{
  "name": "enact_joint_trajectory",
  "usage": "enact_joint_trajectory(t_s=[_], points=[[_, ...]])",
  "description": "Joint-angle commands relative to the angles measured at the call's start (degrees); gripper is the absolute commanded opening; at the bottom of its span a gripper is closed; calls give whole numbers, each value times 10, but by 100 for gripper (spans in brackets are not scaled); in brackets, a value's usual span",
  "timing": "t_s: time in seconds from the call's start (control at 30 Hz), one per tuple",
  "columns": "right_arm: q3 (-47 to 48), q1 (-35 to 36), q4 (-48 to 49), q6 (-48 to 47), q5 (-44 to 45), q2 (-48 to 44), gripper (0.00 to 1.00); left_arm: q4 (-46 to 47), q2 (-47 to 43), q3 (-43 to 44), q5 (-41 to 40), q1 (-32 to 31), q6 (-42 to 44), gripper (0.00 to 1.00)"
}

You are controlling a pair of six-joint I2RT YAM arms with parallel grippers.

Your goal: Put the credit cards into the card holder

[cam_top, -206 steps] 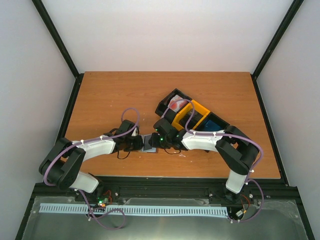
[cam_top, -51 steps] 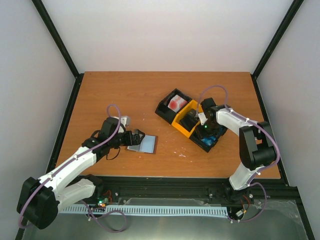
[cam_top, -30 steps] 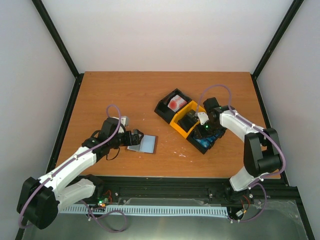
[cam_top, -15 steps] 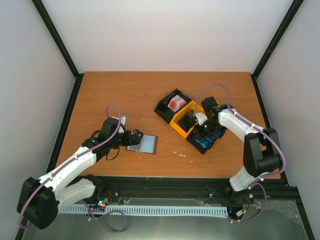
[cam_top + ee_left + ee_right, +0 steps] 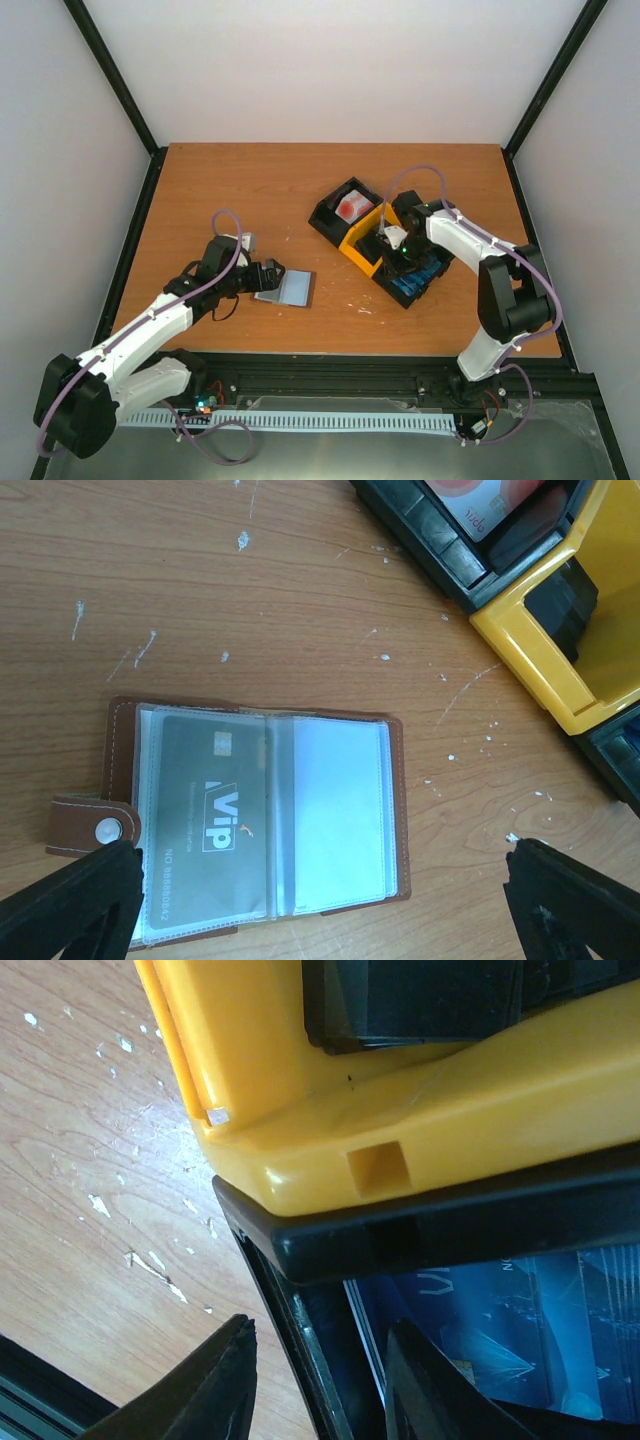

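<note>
Looking down from the top camera, the card holder [image 5: 296,288] lies open on the table [image 5: 230,190], about 7 o'clock from its middle. The left gripper [image 5: 268,276] is just at its 9 o'clock side, its jaws too small to read here. A black-and-yellow tray [image 5: 357,251] sits towards 3 o'clock. The right gripper [image 5: 392,248] is down over it and hides much of the yellow bay. Blue credit cards [image 5: 418,278] show in the bay at the tray's 4 o'clock end.

From the left wrist, the fingertips [image 5: 70,900] stand spread wide at 7 and 5 o'clock, gripping nothing. The holder lies flat between them, with one grey card [image 5: 215,815] marked VIP in its left sleeve. The right sleeve looks blank.

From the right wrist, the jaws stand part-way apart astride the tray's black wall — one finger outside over the wood, the other inside above a blue card [image 5: 500,1310]. No card shows between them, and the frame's bottom edge cuts off the fingers.
</note>
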Motion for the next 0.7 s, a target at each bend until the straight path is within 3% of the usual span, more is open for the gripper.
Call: enact_joint_trajectory(t_s=[0.0, 0.47, 0.67], points=[[21, 14, -35, -8, 21, 21, 34, -3, -4, 22, -9, 5, -3, 100], [48, 30, -63, -28, 44, 43, 31, -5, -2, 23, -15, 7, -4, 100], [46, 38, -50, -31, 53, 60, 21, -5, -2, 23, -17, 6, -5, 100]])
